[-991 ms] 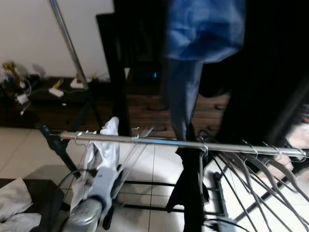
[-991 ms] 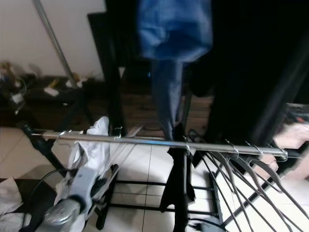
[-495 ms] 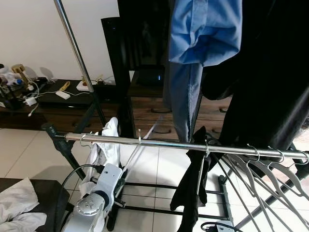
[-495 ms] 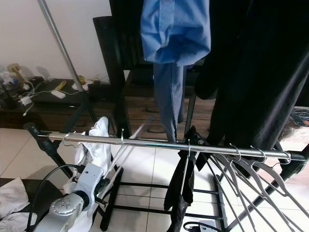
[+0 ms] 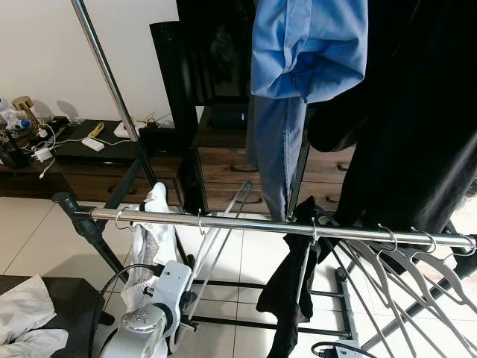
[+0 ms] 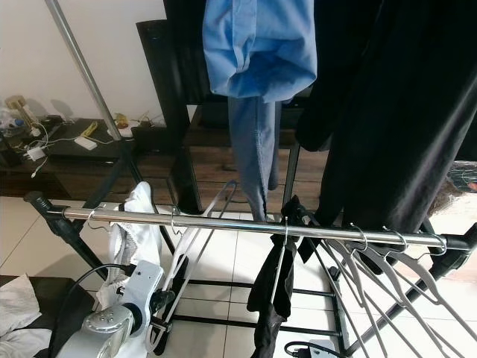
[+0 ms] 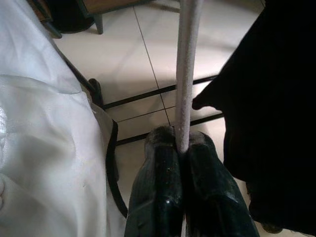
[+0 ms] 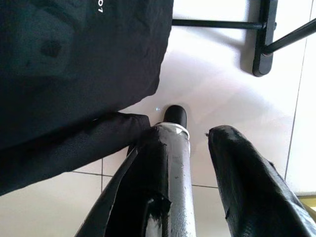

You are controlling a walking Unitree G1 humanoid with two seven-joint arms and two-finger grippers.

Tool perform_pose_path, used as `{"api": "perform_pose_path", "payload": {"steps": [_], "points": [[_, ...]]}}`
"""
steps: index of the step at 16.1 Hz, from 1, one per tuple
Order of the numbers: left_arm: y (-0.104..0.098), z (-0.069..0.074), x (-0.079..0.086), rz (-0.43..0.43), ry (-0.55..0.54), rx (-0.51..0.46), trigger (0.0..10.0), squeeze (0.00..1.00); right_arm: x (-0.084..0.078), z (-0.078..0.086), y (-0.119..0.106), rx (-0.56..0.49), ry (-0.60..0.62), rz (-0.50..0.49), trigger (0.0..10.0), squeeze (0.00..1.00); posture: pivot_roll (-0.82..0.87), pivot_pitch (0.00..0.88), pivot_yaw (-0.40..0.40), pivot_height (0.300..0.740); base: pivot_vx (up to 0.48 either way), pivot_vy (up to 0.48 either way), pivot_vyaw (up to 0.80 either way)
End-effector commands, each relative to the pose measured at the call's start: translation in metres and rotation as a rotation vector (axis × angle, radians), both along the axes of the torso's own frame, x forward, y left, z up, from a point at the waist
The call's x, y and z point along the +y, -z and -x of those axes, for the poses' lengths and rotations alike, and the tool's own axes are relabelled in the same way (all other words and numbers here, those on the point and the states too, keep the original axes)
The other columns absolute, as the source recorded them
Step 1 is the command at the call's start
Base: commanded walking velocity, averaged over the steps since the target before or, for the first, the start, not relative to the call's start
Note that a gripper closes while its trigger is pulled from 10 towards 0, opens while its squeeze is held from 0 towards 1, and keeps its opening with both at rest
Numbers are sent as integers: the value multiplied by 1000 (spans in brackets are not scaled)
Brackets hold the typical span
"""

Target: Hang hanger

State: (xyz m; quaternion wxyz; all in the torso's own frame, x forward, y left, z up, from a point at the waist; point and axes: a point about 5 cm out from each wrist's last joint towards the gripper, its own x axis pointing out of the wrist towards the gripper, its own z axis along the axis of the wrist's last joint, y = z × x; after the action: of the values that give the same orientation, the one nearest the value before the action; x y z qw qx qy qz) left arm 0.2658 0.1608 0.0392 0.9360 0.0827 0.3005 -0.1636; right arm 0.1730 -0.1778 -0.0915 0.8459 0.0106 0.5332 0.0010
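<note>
A grey hanger (image 5: pixel 223 216) has its hook over the chrome rail (image 5: pixel 358 231) of a low clothes rack, beside a white garment (image 5: pixel 153 224). Below the rail, my left gripper (image 5: pixel 185 300) is shut on the hanger's lower bar. In the left wrist view the grey bar (image 7: pixel 186 74) runs out from between the pressed black fingers (image 7: pixel 160 197). My right gripper (image 8: pixel 190 143) is open, with a silver tube (image 8: pixel 175 168) ending in a black cap lying against one finger (image 8: pixel 133 197).
A black garment (image 5: pixel 291 298) hangs mid-rail, and several empty grey hangers (image 5: pixel 402 261) crowd its right end. A blue shirt (image 5: pixel 305 45) and black clothes (image 5: pixel 417 112) hang from above. A slanted pole (image 5: pixel 104 67) and low cabinet (image 5: pixel 82 149) stand behind. White cloth (image 5: pixel 22 313) lies lower left.
The head view has steadied from blurred to sharp and shifted a little. My left arm has sunk slightly under the rail, still gripping the hanger, whose hook has come down onto the rail.
</note>
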Motion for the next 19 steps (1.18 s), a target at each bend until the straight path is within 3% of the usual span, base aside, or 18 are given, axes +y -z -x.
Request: {"api": "perform_pose_path", "payload": {"steps": [1,3,4,6,7,9,10,11,12,14,15,19], "points": [[7,8,4,-7,-13,52,10000,0,-1,2,1,15,0,-1,10000,0,-18,115,-8,740,0,0,0],[5,14,3,41,-44,45,10000,839,-1,2,1,12,-1,-2,10000,0,-19,118,-9,740,0,0,0],[4,16,4,56,-48,29,10000,1000,-1,2,1,12,-4,-2,10000,0,-17,120,-11,740,0,0,0],[0,19,5,79,-62,-5,10000,1000,-1,2,1,14,-10,-3,10000,0,-13,121,-11,740,0,0,0],[-14,18,6,113,-82,-89,10000,1000,-1,1,0,15,-23,-4,10000,0,-12,119,-12,740,0,0,0],[-24,23,5,136,-86,-157,10000,1000,-1,2,1,17,-28,-6,10000,0,-16,109,-11,740,0,0,0],[-37,32,3,140,-88,-254,10000,1000,-2,3,1,19,-27,-10,10000,0,-13,105,-11,740,0,0,0],[-41,36,5,149,-98,-270,10000,859,-2,3,1,21,-31,-11,10000,0,-11,102,-11,740,0,0,0],[-45,41,8,152,-112,-298,10000,0,-2,3,1,24,-33,-11,10000,0,-12,95,-10,740,0,0,0],[-50,59,25,93,-169,-398,10000,0,-4,4,1,28,-40,-9,10000,0,-7,84,-12,740,0,0,0],[-53,70,26,109,-211,-429,10000,0,-4,5,1,29,-43,-8,10000,0,4,77,-15,740,0,0,0],[-54,72,23,124,-187,-444,10000,0,-4,6,2,32,-36,-3,10000,0,1,62,-8,740,-127,0,0]]}}
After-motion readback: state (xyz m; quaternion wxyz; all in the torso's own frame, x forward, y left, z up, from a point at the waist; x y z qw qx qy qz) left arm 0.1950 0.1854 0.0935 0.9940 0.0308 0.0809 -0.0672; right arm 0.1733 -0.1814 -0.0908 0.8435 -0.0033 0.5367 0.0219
